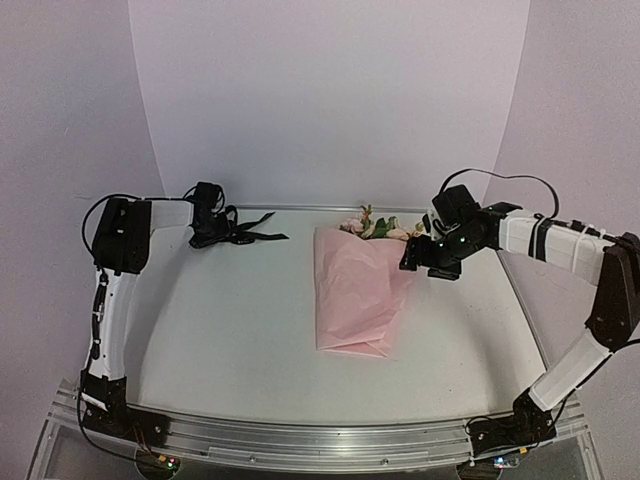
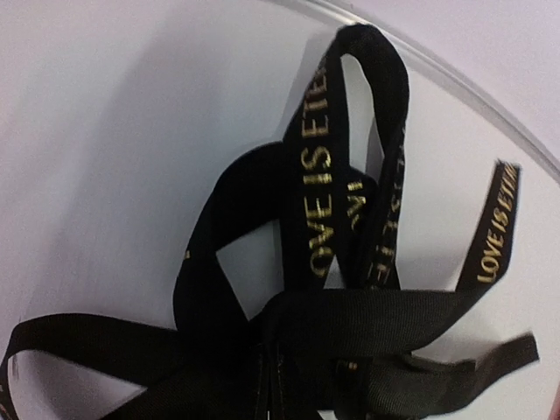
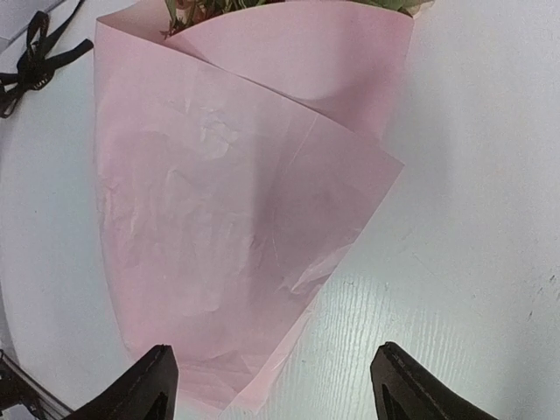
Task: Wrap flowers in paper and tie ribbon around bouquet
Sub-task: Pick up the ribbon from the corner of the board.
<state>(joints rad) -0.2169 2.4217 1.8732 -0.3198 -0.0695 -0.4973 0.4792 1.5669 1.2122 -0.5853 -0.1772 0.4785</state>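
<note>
Ribbon (image 1: 245,235) is seen from above bunched at the tabletop's (image 1: 230,330) far left, with the left tool (image 1: 210,237) closed on it. The paper (image 1: 355,300), folded around the flowers (image 1: 375,227), lies at centre, the right tool (image 1: 408,262) just beside its right edge. At the left wrist, the ribbon's gold-lettered loops are gathered low. At the right wrist, the fingers (image 3: 144,389) are held wide open, the paper's narrow end lying between them.

A white desk (image 1: 230,320) with a faint grain spreads before a pale, flat backdrop (image 1: 330,90) that rises behind its far edge. A silver metal rail (image 1: 320,440) runs along its near edge.
</note>
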